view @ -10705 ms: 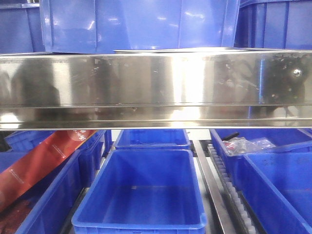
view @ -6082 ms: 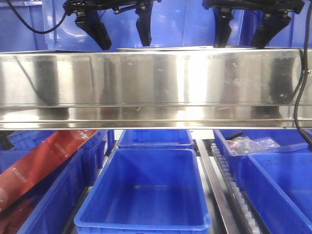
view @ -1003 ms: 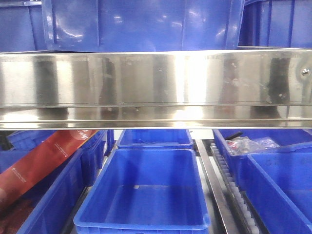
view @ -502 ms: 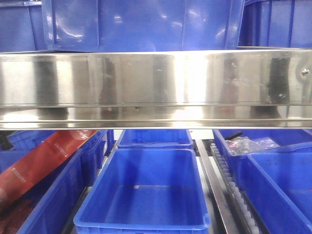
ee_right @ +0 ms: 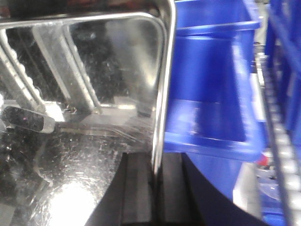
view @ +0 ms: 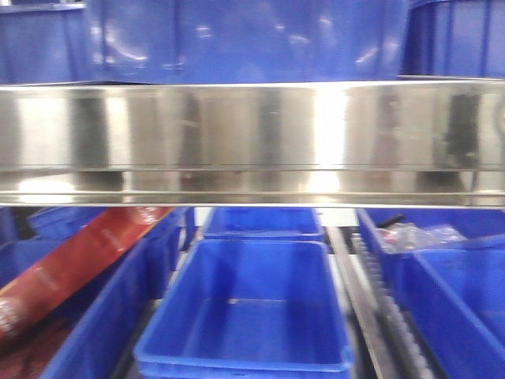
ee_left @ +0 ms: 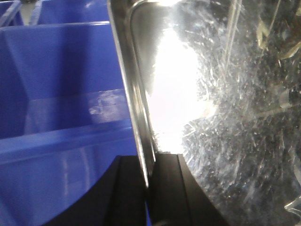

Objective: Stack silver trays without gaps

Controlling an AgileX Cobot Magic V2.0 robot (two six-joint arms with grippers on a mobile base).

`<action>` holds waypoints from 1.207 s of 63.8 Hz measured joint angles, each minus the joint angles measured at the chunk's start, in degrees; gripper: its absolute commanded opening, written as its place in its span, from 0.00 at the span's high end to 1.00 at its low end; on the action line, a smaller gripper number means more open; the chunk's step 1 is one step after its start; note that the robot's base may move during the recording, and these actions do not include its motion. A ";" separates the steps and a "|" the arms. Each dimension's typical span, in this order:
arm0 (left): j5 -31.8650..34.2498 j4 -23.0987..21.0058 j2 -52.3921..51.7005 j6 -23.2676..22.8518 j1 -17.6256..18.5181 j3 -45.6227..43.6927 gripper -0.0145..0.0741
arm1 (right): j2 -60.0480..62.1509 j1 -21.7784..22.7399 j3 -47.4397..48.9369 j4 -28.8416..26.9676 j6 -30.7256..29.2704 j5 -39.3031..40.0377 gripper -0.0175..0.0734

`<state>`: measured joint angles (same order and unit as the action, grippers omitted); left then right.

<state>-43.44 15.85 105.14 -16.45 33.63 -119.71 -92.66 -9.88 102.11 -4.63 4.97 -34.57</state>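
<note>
shifted rightward and blurred against half a second earlier, the empty blue bin (view: 248,312) lies below the steel rail (view: 252,142), while the left gripper (ee_left: 149,188) and right gripper (ee_right: 154,188) each close tight on opposite rims of the silver tray (ee_left: 211,117), held next to blue bins (ee_right: 207,94).

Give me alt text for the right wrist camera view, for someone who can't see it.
The right end effector grips the raised rim of a scratched, shiny silver tray between its two black fingers. A blue bin sits beyond the rim on the right.
</note>
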 measured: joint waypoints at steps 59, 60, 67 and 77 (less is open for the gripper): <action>0.00 0.10 0.00 0.00 0.00 0.00 0.84 | 0.00 0.05 0.00 0.00 0.00 0.00 0.90; 0.00 0.10 0.00 0.00 0.00 0.00 0.84 | 0.00 0.05 0.00 0.00 0.00 0.00 0.90; 0.00 0.10 0.00 0.00 0.00 0.00 0.84 | 0.00 0.05 0.00 0.00 0.00 0.00 0.90; 0.00 0.10 0.00 0.00 0.00 0.00 0.84 | 0.00 0.05 0.00 0.00 0.00 0.00 0.90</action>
<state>-43.44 15.95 105.14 -16.45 33.63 -119.71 -92.66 -9.83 102.11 -4.63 4.97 -34.57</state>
